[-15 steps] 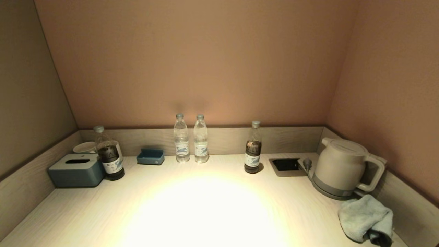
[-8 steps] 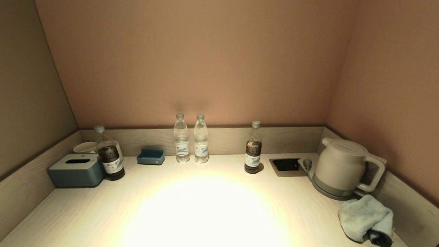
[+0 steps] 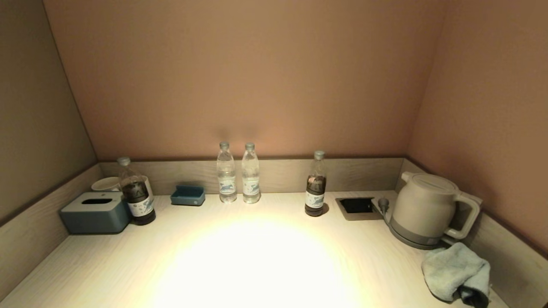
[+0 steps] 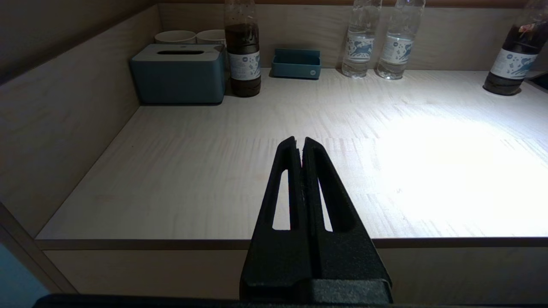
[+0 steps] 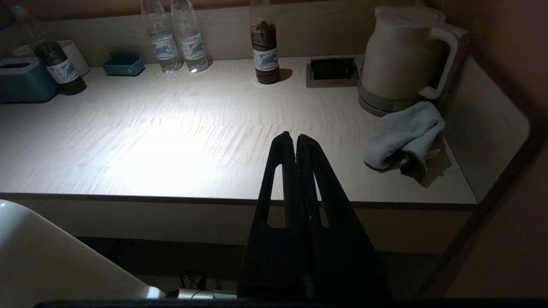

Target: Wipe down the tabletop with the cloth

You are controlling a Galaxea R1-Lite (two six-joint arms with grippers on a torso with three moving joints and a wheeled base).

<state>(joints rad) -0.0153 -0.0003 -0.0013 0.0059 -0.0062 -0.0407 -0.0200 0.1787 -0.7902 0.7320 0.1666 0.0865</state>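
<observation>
Pale blue cloth (image 3: pixel 456 272) lies crumpled at the worktop's (image 3: pixel 257 256) front right corner, just in front of the kettle (image 3: pixel 426 209) and beside the right wall; long axis runs roughly kettle-to-front-edge, dark fold at the near end. Wide bare middle; bottles (image 3: pixel 238 173) line the back edge, tissue box (image 3: pixel 95 211) back left. Left gripper (image 4: pixel 299 147) and right gripper (image 5: pixel 290 141) hang off the front edge, fingers clenched, holding nothing.

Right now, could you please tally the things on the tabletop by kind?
Bottles: 4
Cups: 2
Tissue box: 1
Blue tray: 1
Kettle: 1
Cloth: 1
Total: 10
</observation>
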